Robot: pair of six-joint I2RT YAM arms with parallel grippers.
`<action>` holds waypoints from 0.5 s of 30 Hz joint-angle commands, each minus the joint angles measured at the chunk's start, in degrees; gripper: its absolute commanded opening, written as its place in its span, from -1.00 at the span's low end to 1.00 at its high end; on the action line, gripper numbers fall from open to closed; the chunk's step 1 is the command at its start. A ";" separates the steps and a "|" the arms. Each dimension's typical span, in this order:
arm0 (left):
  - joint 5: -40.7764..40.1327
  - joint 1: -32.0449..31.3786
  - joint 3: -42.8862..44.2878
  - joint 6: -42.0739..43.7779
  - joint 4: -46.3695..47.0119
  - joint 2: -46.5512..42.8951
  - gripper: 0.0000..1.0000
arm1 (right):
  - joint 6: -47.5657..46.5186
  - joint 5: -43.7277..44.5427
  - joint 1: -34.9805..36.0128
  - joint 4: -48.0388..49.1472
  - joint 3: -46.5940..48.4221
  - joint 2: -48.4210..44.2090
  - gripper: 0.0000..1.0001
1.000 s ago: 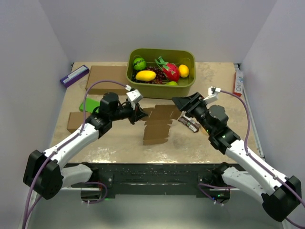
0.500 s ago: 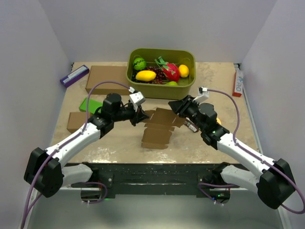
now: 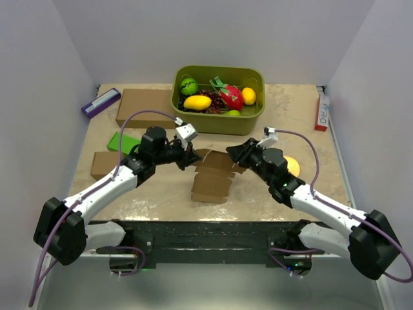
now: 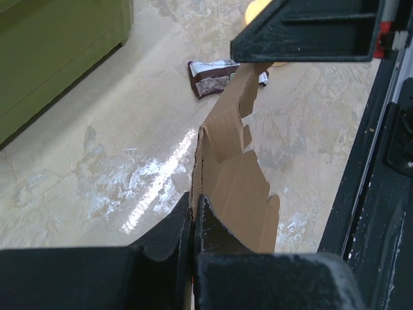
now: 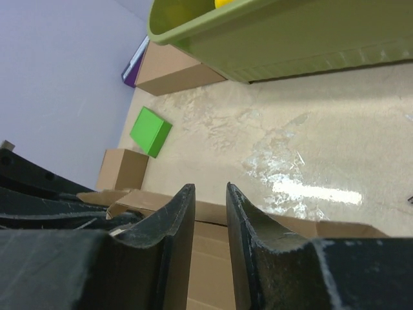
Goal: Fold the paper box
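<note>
So the paper box (image 3: 211, 173) sits mid-counter (image 3: 284, 123), just in front of the green fruit tub (image 3: 216, 123) and right between the two arms. It's a flat, jagged cutout, not yet a box. From the left wrist view it looks partly lifted, with the sheet running edge-on away from that camera.

The left gripper (image 4: 193, 213) has its jaws clamped fully shut on the near edge of the sheet, pinching the cardboard right at the border. The right gripper (image 3: 233, 153) is at the opposite end. Its jaws are a narrow gap apart, and brown cardboard shows through the gap. I honestly can't tell if the edge is between them or just behind, but they aren't pressed together on it.

My take on handling: this stuff is thin and super light. It's stiff along a panel but floppy at every crease line, so it'll hinge wherever it's scored. The tabs look easy to bend or tear. I'd grab plain panel edges close to a crease, not the little tabs, and keep the two grips well apart so the sheet doesn't buckle in the middle. The counter looks glossy too, so the sheet will probably slide if it's pushed rather than pinched.

A snack wrapper (image 4: 213, 68) lies nearby.
</note>
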 commanded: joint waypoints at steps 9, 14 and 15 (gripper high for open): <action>-0.58 -0.22 1.41 -5.93 5.05 0.07 -1.00 | 7.27 15.31 6.93 0.98 -5.21 3.34 -0.47; 0.65 -0.22 1.41 -5.49 4.79 0.33 -1.00 | 7.53 16.72 7.11 -2.96 -3.90 2.03 -0.39; 0.48 -0.31 1.59 -4.88 4.35 0.34 -1.00 | 7.53 17.76 7.02 -6.89 -2.15 0.29 -0.36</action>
